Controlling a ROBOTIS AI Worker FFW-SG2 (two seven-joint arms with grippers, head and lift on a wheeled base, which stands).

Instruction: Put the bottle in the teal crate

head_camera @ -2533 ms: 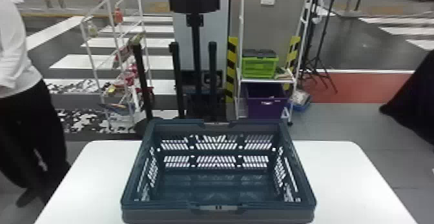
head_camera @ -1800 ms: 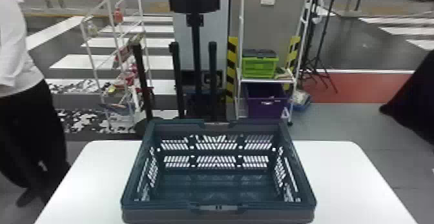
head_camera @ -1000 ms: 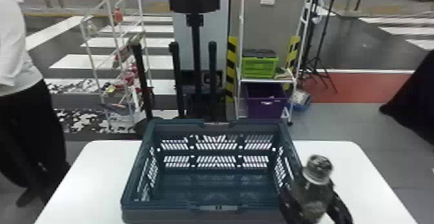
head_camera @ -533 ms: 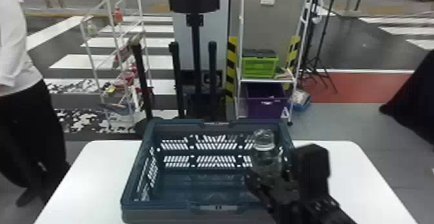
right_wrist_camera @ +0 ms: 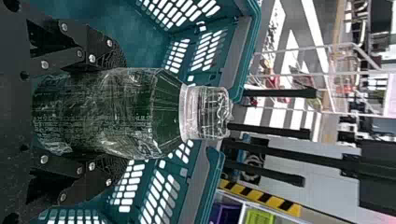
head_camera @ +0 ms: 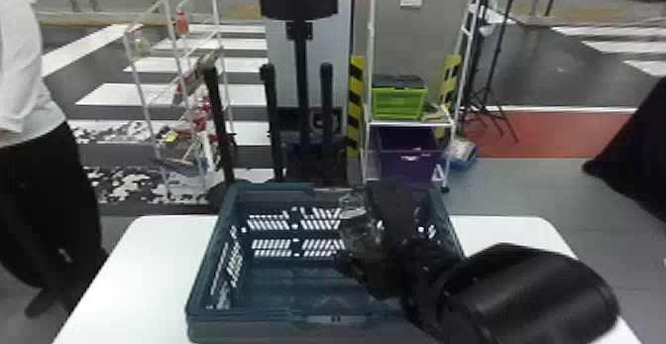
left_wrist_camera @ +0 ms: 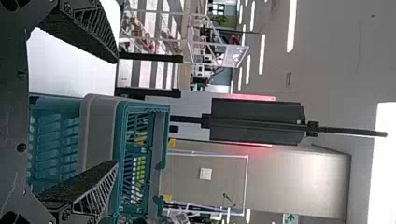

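Head view: right pincer (head_camera: 365, 264) over teal crate (head_camera: 238, 322); bottle (head_camera: 360, 236) in its grip, cap uppermost. Left wrist view: left pincer (left_wrist_camera: 116, 112) open, crate beyond its fingers. Right wrist view: right pincer (right_wrist_camera: 122, 114) clamps bottle's sides; cap projects past fingertips.

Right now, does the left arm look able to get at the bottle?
Doubtful: the right gripper clasps the bottle from both sides, over the teal crate, likely leaving little room. The left gripper is open and empty, though.
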